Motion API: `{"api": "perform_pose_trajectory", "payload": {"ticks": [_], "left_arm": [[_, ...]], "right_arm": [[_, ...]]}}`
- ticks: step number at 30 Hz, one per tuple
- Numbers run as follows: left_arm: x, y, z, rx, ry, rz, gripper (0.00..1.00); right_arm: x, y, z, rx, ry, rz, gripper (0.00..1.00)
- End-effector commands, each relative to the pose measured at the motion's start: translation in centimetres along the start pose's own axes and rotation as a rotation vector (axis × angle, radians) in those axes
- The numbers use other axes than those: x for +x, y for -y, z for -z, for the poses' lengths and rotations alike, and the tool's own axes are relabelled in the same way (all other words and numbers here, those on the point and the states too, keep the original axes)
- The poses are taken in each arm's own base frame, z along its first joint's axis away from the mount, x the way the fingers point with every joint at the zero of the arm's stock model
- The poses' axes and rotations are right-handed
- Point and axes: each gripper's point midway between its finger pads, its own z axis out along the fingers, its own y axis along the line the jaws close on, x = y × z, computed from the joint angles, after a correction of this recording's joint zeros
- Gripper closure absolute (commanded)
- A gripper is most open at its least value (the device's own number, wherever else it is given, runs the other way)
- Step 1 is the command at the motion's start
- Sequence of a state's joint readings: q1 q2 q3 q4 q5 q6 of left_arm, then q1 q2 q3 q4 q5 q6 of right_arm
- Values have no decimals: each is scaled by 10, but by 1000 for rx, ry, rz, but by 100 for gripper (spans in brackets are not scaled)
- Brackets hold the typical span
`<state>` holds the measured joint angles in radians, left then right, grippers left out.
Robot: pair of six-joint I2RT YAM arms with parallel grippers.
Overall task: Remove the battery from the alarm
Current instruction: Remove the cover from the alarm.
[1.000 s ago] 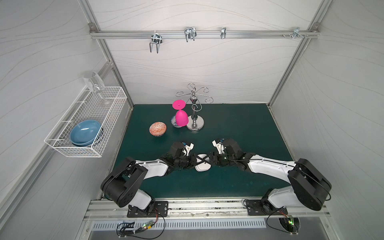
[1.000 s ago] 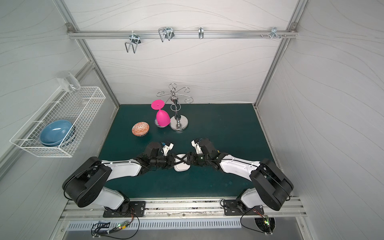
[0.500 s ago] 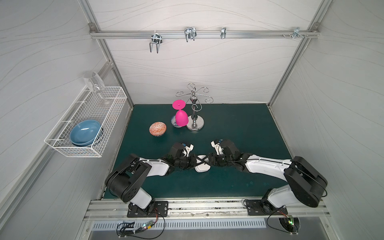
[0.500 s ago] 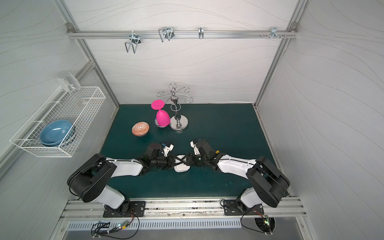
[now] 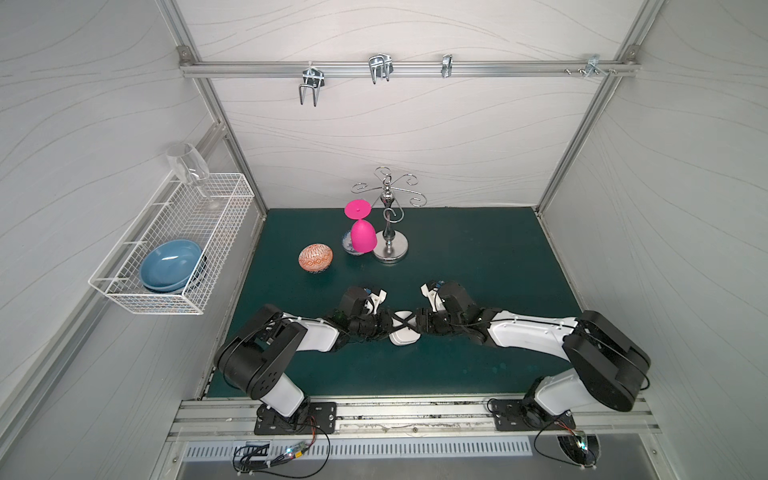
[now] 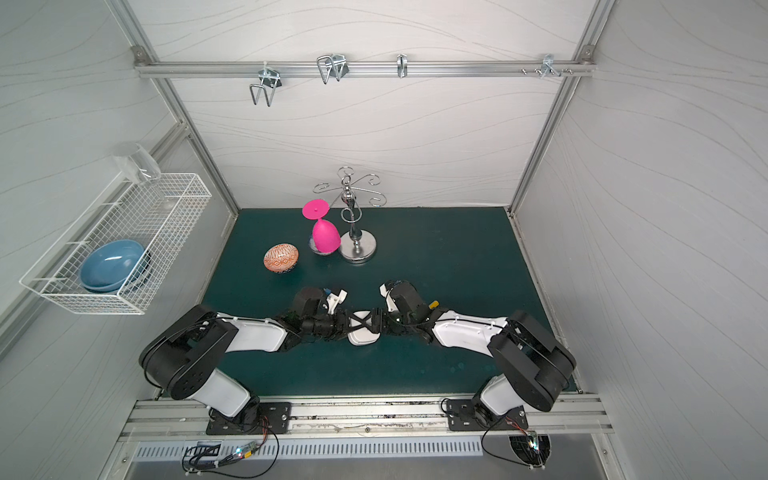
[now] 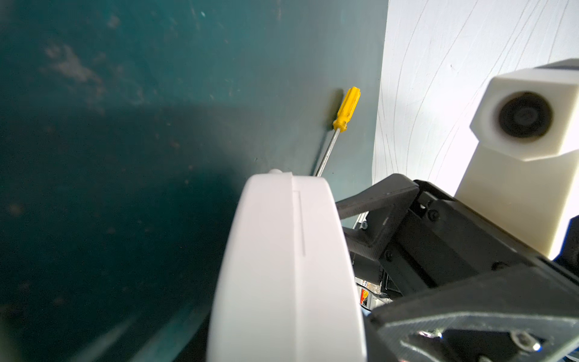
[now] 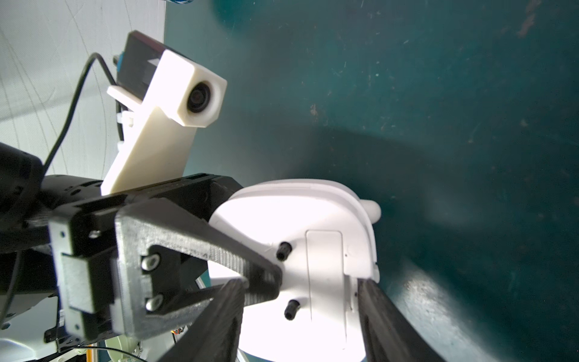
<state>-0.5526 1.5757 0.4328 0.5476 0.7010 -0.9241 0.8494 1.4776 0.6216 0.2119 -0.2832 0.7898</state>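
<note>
- Green mat [image 5: 457, 257] lies under white alarm [image 5: 404, 338];
- left gripper [image 5: 409, 323] clamps alarm, face and back;
- right gripper [image 8: 300, 283] straddles alarm's edges, fingers apart; cannot tell whether gripping;
- yellow-handled screwdriver [image 7: 344, 109] lies near alarm.

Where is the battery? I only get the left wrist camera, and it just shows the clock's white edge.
Observer: No battery shows in any view. The right wrist camera sees the back of the clock, and its long cover looks shut.
Operator: Is my claw holding the clock?
Observer: Yes. The left claw is clamped on it, one side flat across that back.
Operator: What else is on the table?
Observer: In both top views, an orange patterned bowl lies on the green mat, apart from the clock.
</note>
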Motion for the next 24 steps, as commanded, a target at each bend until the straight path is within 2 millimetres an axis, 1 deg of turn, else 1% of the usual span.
{"api": "perform_pose_trajectory", "payload": {"ticks": [1,2,4,7,14,17,24], "left_arm": [[-10,10,-3,41,34,-50,80],[-11,10,-3,41,34,-50,80],[-10,9,-4,38,33,-48,81],[-10,8,-4,33,32,-48,81],[-10,4,-3,13,36,-48,81],[-11,3,-2,1,42,-52,81],[-10,-1,-1,-19,42,-50,80]], "right_arm": [[16,-2,-7,-25,-55,-8,39],[17,-6,-8,-49,-61,-16,40],[17,-22,-7,-127,-75,-41,42],[11,-44,-2,-232,-67,-70,42],[-4,-72,13,-353,-5,-78,43],[-8,-76,19,-371,13,-80,43],[-11,-65,26,-359,46,-83,43]]}}
